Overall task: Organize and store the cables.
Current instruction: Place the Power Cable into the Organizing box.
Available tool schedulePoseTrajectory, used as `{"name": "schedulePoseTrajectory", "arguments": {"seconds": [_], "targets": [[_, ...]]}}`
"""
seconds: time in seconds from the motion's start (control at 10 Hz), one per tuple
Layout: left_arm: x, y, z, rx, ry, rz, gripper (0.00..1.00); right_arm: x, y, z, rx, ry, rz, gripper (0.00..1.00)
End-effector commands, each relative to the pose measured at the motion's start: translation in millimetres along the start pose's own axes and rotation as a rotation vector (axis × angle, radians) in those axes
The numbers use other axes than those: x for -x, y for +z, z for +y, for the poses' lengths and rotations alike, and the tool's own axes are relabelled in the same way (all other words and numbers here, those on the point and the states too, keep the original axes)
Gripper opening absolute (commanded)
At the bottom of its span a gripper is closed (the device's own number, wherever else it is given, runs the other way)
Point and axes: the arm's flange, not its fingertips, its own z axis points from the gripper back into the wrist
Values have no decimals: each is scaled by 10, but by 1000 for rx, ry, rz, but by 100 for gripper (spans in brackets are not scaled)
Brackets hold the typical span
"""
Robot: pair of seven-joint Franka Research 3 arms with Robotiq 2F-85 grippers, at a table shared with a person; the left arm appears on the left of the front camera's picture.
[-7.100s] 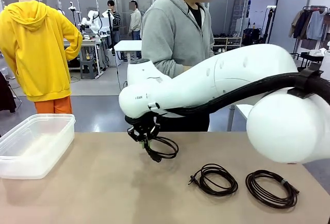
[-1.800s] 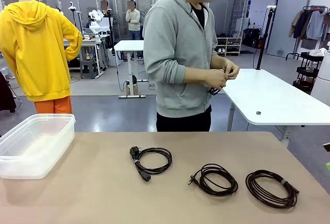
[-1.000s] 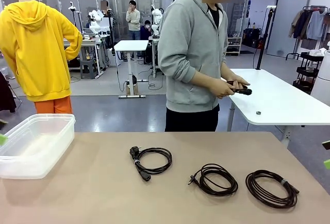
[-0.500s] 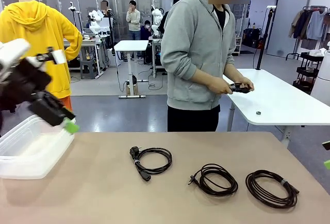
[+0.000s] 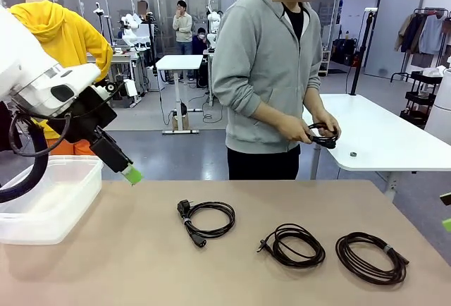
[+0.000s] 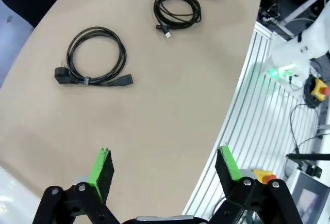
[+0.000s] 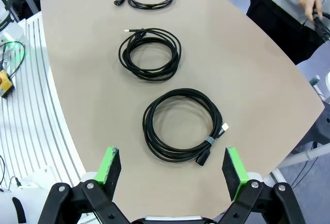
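Right now 3 cables lie flat on the table (image 5: 127,264) in a row, well apart: plug-end coil (image 5: 209,220) towards the middle, middle coil (image 5: 293,245), then rightmost coil (image 5: 371,257) near the table's right edge. Each is wound round, so prob. liftable as one bundle by pinching the strands on one side. A 4th coil (image 5: 323,137) is off the table in the person's hands (image 5: 296,128) at the far side, apparently being wound for set-down. Left gripper (image 6: 165,164) is spread wide w/ nothing between the pads, hovering beside the clear bin (image 5: 42,230) and looking towards the plug-end coil, likely its 1st pick. Right gripper (image 7: 172,170) is spread wide too, empty, hanging over the table's right edge w/ the rightmost coil just ahead. The bin looks empty, open-topped, at the left edge. Bare tabletop lies btw. bin & plug-end coil, so an easy path. The rightmost coil lies close to the edge, w/ less margin there.
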Motion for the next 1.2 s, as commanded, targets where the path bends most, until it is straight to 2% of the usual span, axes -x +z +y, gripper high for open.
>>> {"name": "schedulePoseTrajectory", "arguments": {"seconds": [0.0, 0.2, 0.3, 0.5, 0.9, 1.1], "targets": [[53, 71, -28, -1, 6, -20, 100, 2, 11, -22, -2, 22, -14, 100], [3, 34, -2, -4, 0, -6, 100, 2, 11, -22, -2, 22, -14, 100], [-176, -136, 107, -43, 153, -24, 100, 2, 11, -22, -2, 22, -14, 100], [-484, -521, 324, -33, 247, 22, 100, 2, 11, -22, -2, 22, -14, 100], [-824, -1365, 588, -265, 506, 94, 100, 2, 11, -22, -2, 22, -14, 100], [-923, -1630, 765, -310, 687, 129, 100, 2, 11, -22, -2, 22, -14, 100]]}}
